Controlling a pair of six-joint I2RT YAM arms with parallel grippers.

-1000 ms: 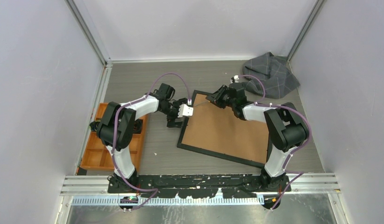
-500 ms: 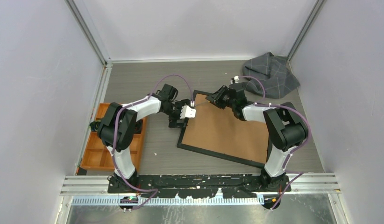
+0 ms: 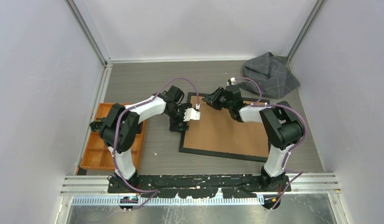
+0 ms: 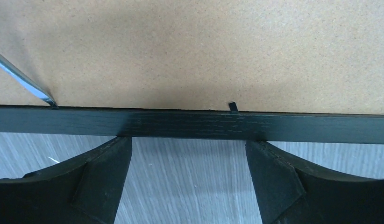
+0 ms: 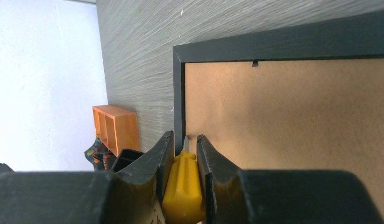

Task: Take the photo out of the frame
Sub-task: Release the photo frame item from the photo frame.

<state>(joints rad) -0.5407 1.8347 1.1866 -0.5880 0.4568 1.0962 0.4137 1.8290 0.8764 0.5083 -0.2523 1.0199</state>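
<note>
**Camera Setup**

My top camera looks steeply down from above the near edge, taking in the whole table. Both wrist cameras sit close and low at the left edge of the frame, which all three views share.

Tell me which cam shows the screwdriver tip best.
Left wrist: the screwdriver tip sits at the seam between backing board and frame border. Right wrist shows mostly the yellow handle in the right gripper; overhead it's too small to tell.

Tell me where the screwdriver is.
Right wrist view: the screwdriver is clamped in the right gripper, tip at the seam between board and frame, by the frame's far-left corner.
</note>
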